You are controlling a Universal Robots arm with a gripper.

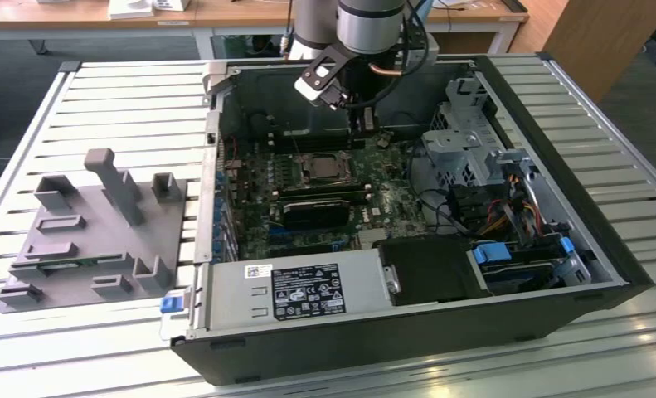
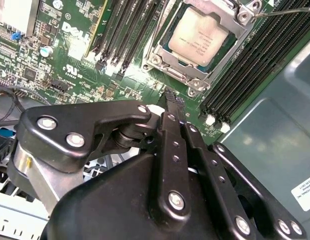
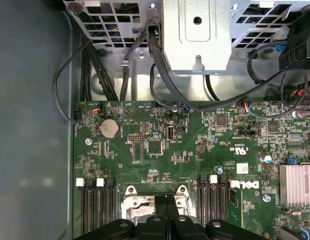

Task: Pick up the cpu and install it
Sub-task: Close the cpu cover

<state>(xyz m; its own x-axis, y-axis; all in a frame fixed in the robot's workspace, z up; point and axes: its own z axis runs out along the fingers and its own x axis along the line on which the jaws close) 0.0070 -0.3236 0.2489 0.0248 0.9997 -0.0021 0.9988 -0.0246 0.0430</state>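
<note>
Close up, my gripper (image 2: 173, 99) is pinched together, holding nothing; bumping the cpu (image 2: 198, 36) could knock it crooked in its socket (image 2: 237, 30).

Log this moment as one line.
gripper: shut, empty | shiny silver square cpu: lying in motherboard socket | gripper above board, beside socket

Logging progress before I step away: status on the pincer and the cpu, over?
Pincer shut, empty, over the motherboard beside the socket frame. Cpu lying inside that frame. Nothing between pincer and cpu.
</note>
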